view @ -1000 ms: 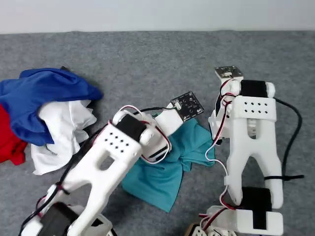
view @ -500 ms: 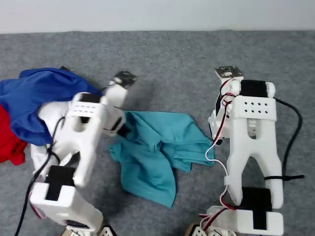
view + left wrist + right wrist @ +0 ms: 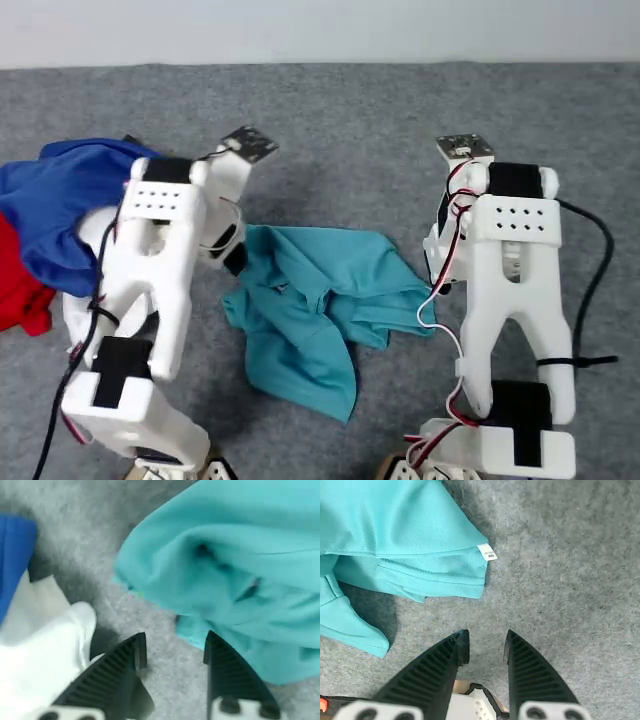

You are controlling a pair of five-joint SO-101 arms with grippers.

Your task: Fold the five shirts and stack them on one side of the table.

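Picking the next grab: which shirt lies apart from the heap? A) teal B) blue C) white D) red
A: the teal shirt lies crumpled by itself, while the blue shirt, white shirt and red shirt are heaped together.

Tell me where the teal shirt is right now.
In the high view the teal shirt lies crumpled near the middle of the grey table, to the right of the blue shirt. The open left claw hovers at its edge.
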